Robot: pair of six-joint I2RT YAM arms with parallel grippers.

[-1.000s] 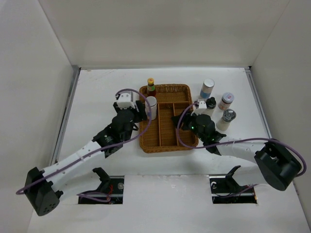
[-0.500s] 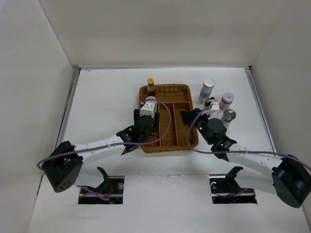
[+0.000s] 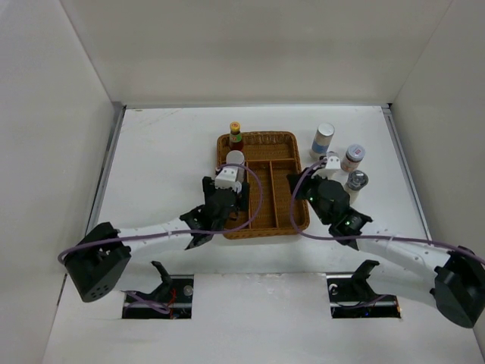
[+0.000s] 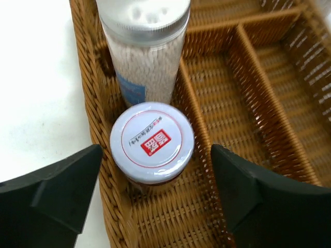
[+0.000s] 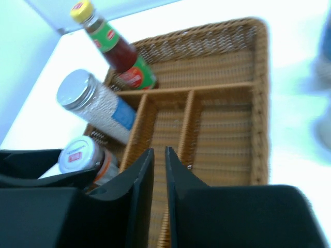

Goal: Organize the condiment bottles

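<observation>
A white-lidded spice jar (image 4: 152, 142) stands upright in the left compartment of the wicker tray (image 4: 243, 67). My left gripper (image 4: 156, 155) is open around it, and its fingers do not touch the jar. Just behind the jar stands a clear cylinder with a silver lid and blue label (image 4: 145, 46). A red-sauce bottle with a yellow cap (image 5: 116, 49) stands at the tray's back left corner. My right gripper (image 5: 159, 151) is shut on nothing over the tray's right part. From above, the left gripper (image 3: 227, 186) covers the jar.
Right of the tray (image 3: 292, 140) stand a blue-labelled cylinder (image 3: 323, 139), a spice jar (image 3: 352, 157) and a chrome-topped shaker (image 3: 356, 182), close to my right arm. White walls enclose the table on three sides.
My left gripper carried the white-lidded jar into the tray's left compartment and opened off it. The right gripper shut and rose a little, moving slightly right.
</observation>
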